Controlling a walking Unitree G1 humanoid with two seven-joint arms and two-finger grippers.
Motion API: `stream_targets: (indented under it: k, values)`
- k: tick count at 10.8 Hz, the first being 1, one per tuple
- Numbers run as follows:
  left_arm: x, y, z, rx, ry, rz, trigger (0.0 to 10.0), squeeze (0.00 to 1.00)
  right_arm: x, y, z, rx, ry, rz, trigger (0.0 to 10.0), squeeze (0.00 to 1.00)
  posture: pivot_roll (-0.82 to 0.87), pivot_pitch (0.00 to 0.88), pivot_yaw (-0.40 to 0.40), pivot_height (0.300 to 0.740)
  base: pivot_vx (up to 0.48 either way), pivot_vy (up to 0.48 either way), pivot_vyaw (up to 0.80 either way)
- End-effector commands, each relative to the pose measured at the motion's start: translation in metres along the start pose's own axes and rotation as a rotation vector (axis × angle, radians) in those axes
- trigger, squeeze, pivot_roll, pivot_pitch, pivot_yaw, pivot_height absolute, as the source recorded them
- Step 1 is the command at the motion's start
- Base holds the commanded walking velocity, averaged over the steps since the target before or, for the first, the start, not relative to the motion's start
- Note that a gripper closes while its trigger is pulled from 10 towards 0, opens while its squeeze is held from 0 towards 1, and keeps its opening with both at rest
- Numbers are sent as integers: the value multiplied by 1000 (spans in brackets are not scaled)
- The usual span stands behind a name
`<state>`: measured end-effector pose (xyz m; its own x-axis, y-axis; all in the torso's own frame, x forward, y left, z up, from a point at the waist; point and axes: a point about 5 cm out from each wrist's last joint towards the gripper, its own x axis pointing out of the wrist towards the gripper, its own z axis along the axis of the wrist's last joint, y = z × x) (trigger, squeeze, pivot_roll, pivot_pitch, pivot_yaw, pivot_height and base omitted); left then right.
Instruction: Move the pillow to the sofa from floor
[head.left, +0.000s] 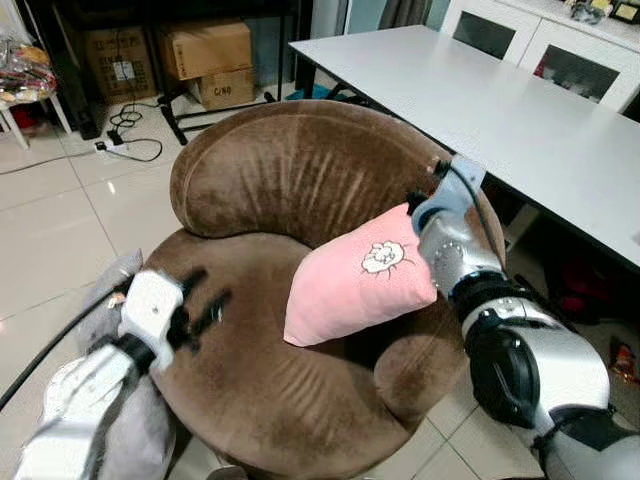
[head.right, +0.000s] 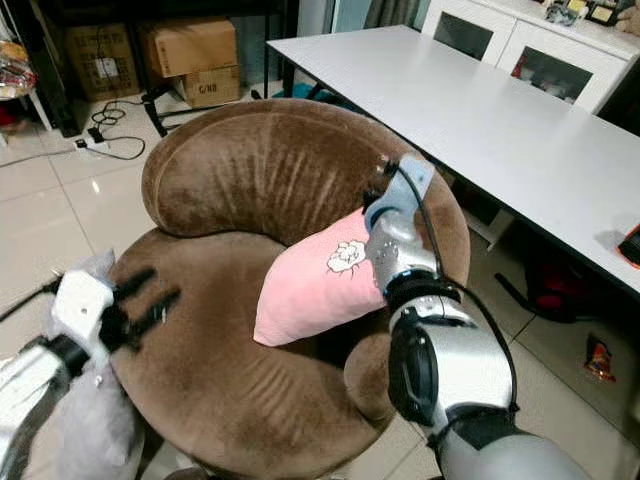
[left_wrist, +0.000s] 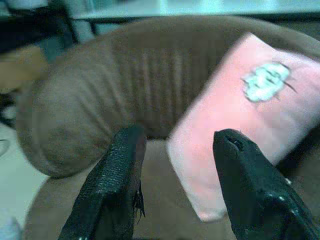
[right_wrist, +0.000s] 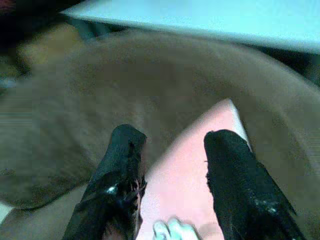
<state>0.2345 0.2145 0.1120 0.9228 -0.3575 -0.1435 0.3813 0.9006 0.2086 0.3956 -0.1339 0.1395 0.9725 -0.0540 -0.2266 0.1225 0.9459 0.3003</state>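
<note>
A pink pillow (head.left: 360, 275) with a small white print lies on the round brown sofa chair (head.left: 290, 180), tilted against its right armrest. My right gripper (right_wrist: 170, 140) is open at the pillow's upper right corner, and the pink fabric shows between its fingers (right_wrist: 230, 165). Over the seat's left edge, my left gripper (head.left: 212, 287) stands open with nothing in it, pointing toward the pillow (left_wrist: 250, 115) and well apart from it.
A long white table (head.left: 500, 110) runs close along the sofa's right side. A grey cushion or cloth (head.left: 130, 420) sits by my left arm. Cardboard boxes (head.left: 205, 50) and cables (head.left: 125, 140) lie on the tiled floor behind.
</note>
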Motion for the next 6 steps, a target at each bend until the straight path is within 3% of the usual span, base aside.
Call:
stream_targets:
  k: [1, 2, 6]
  values:
    - [1, 3, -1, 9, 16, 99, 10000, 0, -5, -4, -2, -58, -26, 99, 10000, 0, 69, 0, -107, 740, 0, 0, 0]
    - [1, 3, -1, 28, 4, 147, 10000, 0, -12, -10, -8, -82, -16, 131, 10000, 0, 59, 0, -111, 740, 0, 0, 0]
    - [1, 0, 8, 12, -58, 305, 10000, 0, -65, -32, -47, -246, 16, 202, 10000, 0, 50, 0, -126, 740, 0, 0, 0]
